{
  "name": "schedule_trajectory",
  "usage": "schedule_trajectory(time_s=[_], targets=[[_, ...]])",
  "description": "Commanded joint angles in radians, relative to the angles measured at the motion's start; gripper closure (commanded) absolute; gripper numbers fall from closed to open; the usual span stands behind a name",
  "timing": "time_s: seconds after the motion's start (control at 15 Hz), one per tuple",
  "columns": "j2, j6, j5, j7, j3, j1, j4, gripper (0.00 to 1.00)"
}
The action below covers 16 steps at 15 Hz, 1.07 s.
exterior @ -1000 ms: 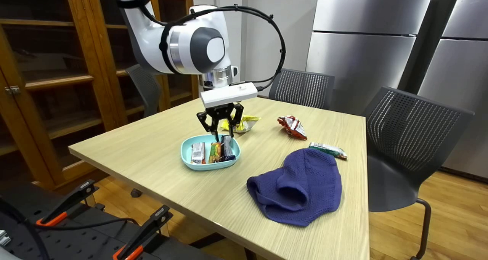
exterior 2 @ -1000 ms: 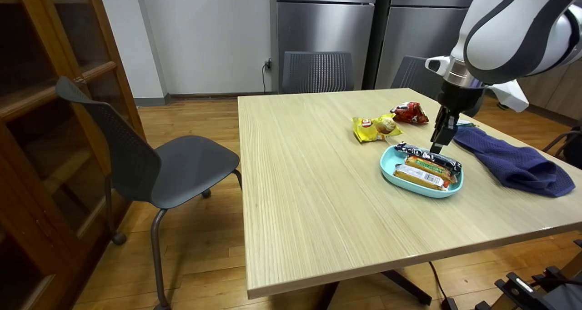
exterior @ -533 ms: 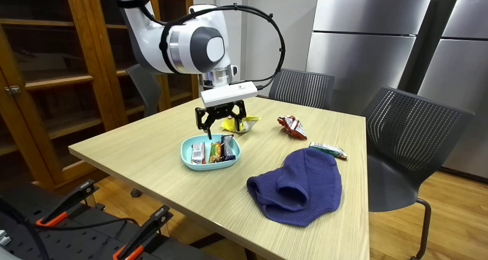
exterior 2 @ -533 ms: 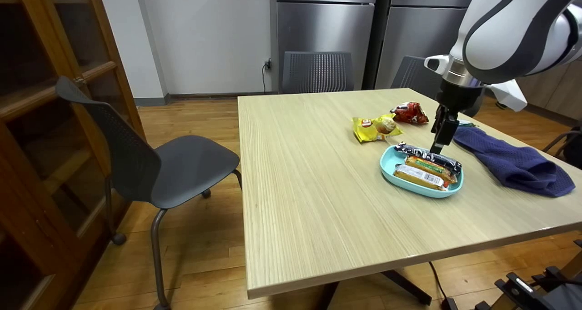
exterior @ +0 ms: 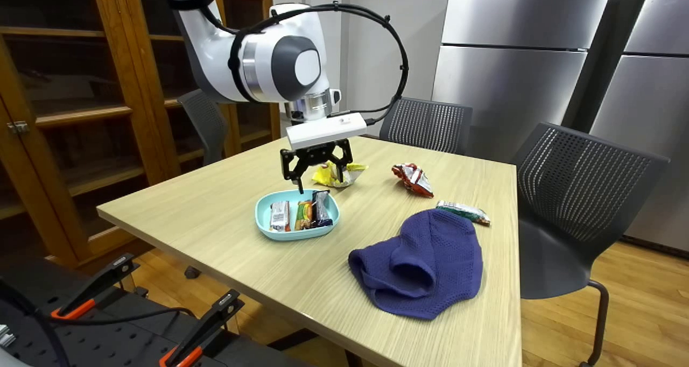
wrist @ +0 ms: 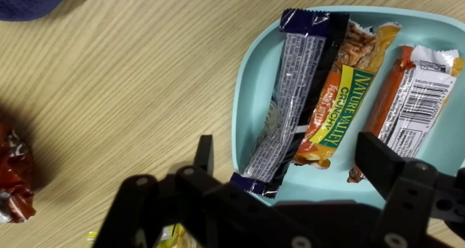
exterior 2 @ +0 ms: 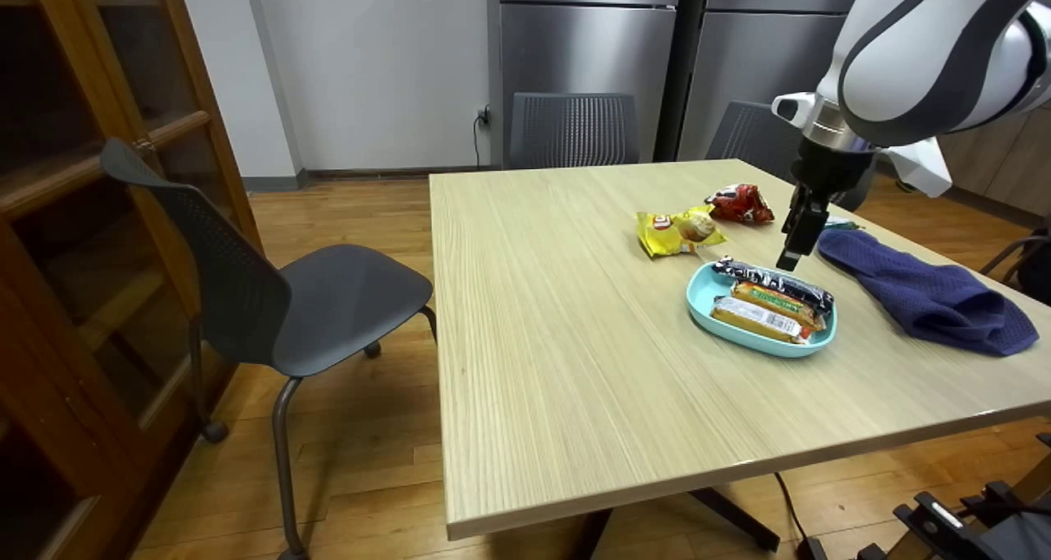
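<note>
Navy-wrapped, the long bar point(wrist: 295, 102) lies along one side of the turquoise tray point(wrist: 308, 184) and should prove light, slippery and stiff yet crumbly, best pinched gently across its middle, while the gripper point(exterior: 320, 185) hangs above, spread wide and empty.

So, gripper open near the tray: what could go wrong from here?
The gripper, so close to the tray, might knock it if moved sideways. The dark bar and Nature Valley bar show no gap between them, so a grasp could catch both. The dark bar's ends overlap the rim in the wrist view; a nudge might dislodge it.
</note>
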Motion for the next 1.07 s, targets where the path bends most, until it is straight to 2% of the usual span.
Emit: schedule_trajectory(time_s=[0.0,0.2,0.47,0.6,0.67,1.0], targets=[[-0.036,0.004,0.016,0.027,-0.012,-0.025,0.000,0.00],[-0.041,-0.017,0.035,0.066,-0.035,-0.040,0.017,0.00],[-0.057,-0.021,0.090,0.080,-0.046,-0.097,0.022,0.00],[-0.070,-0.004,0.019,0.037,-0.082,-0.087,0.011,0.00],[-0.034,0.001,0.051,0.061,-0.064,-0.089,0.025,0.00],[-0.041,0.001,0.028,0.059,-0.080,-0.087,0.025,0.00]])
